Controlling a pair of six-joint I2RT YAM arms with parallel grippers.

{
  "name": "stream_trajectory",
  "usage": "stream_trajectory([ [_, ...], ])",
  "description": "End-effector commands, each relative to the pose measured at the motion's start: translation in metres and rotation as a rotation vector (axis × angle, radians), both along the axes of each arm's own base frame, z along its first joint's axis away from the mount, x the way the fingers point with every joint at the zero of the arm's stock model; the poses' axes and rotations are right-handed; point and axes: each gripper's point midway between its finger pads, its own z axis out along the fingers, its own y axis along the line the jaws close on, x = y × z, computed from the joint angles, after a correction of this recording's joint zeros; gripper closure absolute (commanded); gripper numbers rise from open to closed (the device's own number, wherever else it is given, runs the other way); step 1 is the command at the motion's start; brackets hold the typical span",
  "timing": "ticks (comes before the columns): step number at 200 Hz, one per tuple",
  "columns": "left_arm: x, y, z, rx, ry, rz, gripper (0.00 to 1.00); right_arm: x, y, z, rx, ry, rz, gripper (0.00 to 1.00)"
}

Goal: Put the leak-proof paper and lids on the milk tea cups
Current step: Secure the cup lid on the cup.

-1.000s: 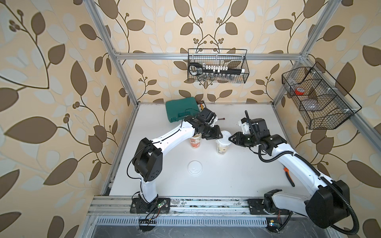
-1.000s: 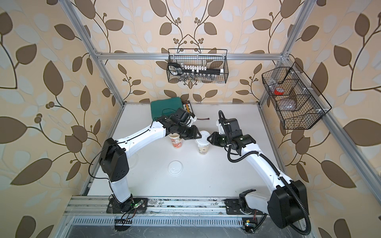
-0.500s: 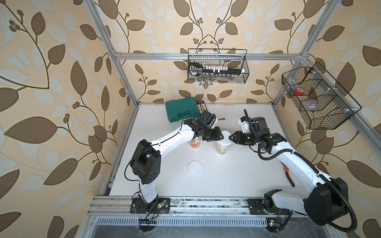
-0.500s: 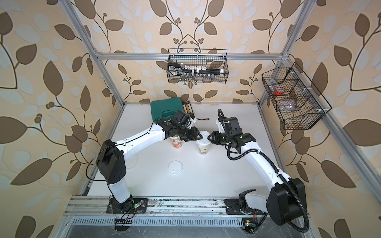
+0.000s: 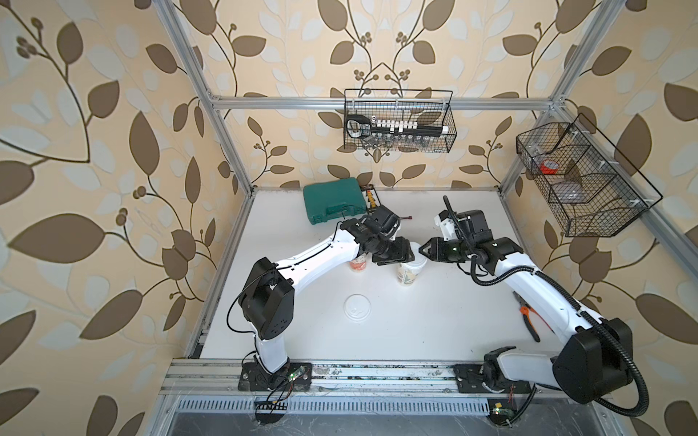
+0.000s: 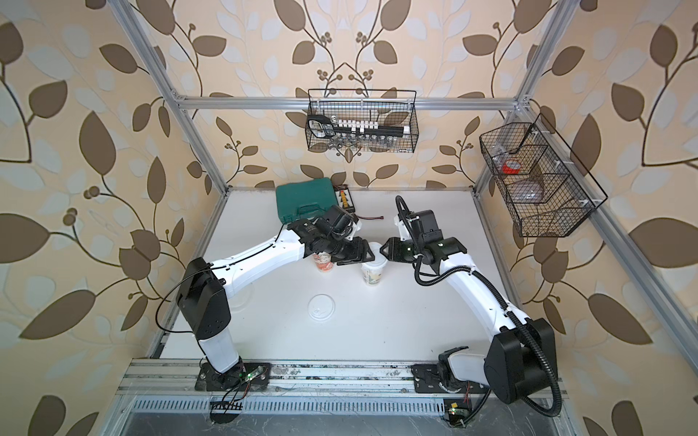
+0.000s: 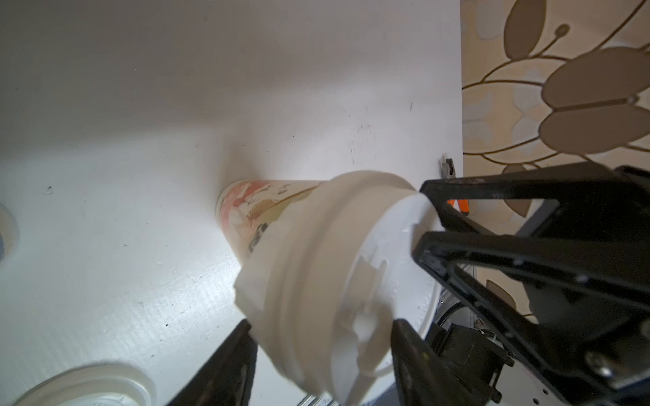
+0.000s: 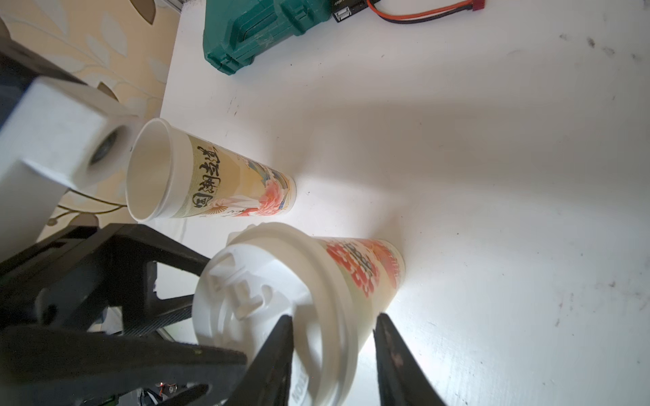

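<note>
On the white table (image 5: 434,321), two milk tea cups are counted in both top views. They stand upright side by side, mouths up and long axes vertical: an open cup (image 5: 358,263) and a capped cup (image 5: 408,273). Two lids are counted, one on the capped cup and one loose lid (image 5: 357,307) nearer the arm bases. The left gripper (image 5: 406,253) and right gripper (image 5: 425,251) meet at the capped cup.

Only in the left wrist view is the leak-proof paper (image 7: 260,281) made out. It is one pale sheet folded down around that cup's rim from beneath its lid (image 7: 369,253). The left jaws are parted astride the lid, but a grip cannot be told.

By the right wrist view alone the open cup's cream inside is shown. The right jaws straddle the lid's rim, and whether they grip it cannot be told either.
</note>
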Motion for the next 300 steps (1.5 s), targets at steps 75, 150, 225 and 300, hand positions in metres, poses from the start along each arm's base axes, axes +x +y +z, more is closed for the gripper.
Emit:
stream_trajectory([
  [75, 0.015, 0.011, 0.043, -0.034, -0.059, -0.008, 0.27, -0.025, -0.002, 0.012, 0.041, 0.05, -0.033, 0.54],
  [150, 0.025, 0.005, 0.044, -0.056, -0.094, -0.096, 0.31, -0.025, 0.004, 0.023, 0.092, 0.05, -0.057, 0.52],
  [225, 0.036, -0.003, 0.031, 0.001, -0.163, -0.254, 0.34, -0.043, 0.013, 0.017, 0.269, 0.094, -0.217, 0.54],
  [300, 0.044, 0.0, 0.021, 0.025, -0.157, -0.229, 0.46, -0.036, 0.019, 0.002, 0.263, 0.122, -0.204, 0.63],
])
